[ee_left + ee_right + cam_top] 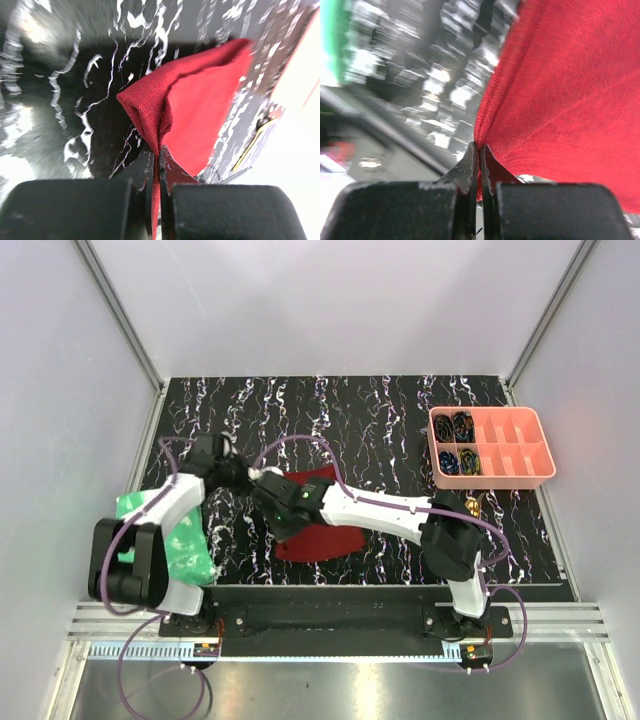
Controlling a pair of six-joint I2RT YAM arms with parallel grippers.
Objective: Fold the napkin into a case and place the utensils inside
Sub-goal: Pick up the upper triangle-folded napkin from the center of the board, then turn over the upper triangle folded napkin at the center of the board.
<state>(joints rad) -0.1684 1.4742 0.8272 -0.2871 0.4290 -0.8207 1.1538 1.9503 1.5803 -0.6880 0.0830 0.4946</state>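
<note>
Left gripper (pixel 159 152) & right gripper (pixel 480 147) are each pinching a napkin (pixel 322 542) edge; we're reckoning fold's barely begun: no case yet, utensils (pixel 473 506) lying apart, unplaced.

The tabletop (pixel 330 410) beyond the napkin (pixel 322 542) is open; pink tray (pixel 495 480) blocks far right, green sheet (pixel 188 548) near left.

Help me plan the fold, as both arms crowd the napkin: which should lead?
Right, probably. Both the right gripper and left gripper pinch the napkin, but the right arm reaches across it, so pulling back would fold the edge over.
</note>
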